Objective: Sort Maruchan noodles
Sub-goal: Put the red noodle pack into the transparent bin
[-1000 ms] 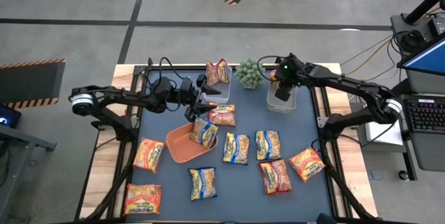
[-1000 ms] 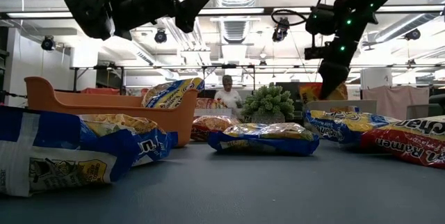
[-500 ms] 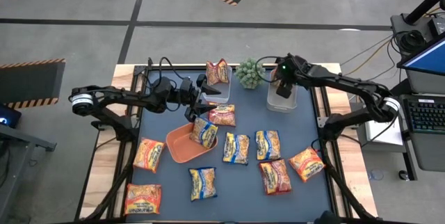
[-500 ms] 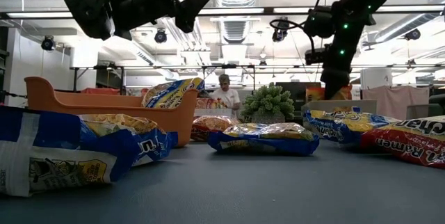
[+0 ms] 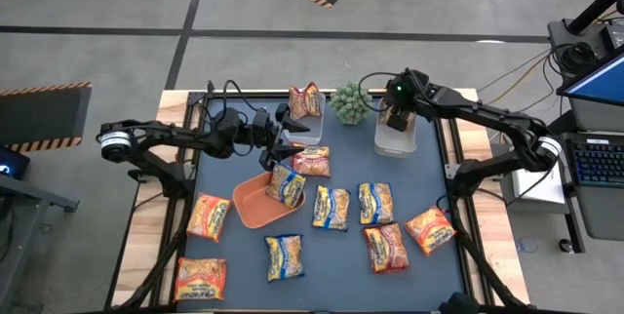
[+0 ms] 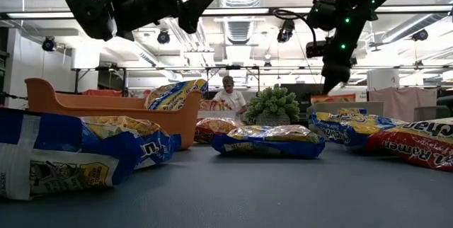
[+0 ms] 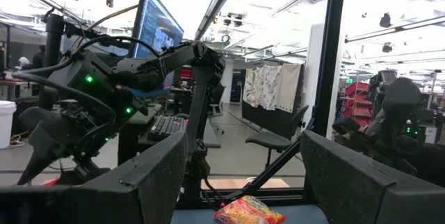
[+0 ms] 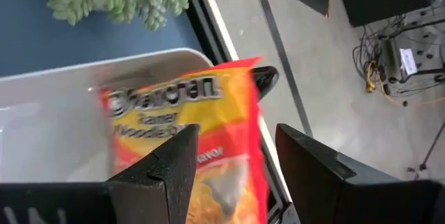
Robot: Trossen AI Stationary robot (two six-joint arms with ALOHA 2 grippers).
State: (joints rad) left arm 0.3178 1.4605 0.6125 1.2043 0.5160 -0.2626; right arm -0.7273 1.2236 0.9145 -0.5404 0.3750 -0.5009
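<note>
Several Maruchan noodle packets lie flat on the blue mat, among them a yellow-blue one and a red one. One packet leans in the orange tray. Another stands in the far left clear tub. My right gripper hovers open over the right clear tub. Below its fingers a red-orange packet rests inside, leaning against the tub's wall. My left gripper waits open and level above the mat, holding nothing.
A small green succulent stands between the two tubs at the far edge. Bare mat lies at the near centre and near right. In the low view a person shows in the room beyond the table.
My right gripper has risen a little above the right tub and turned about its wrist. The red-orange packet stays down in the tub.
</note>
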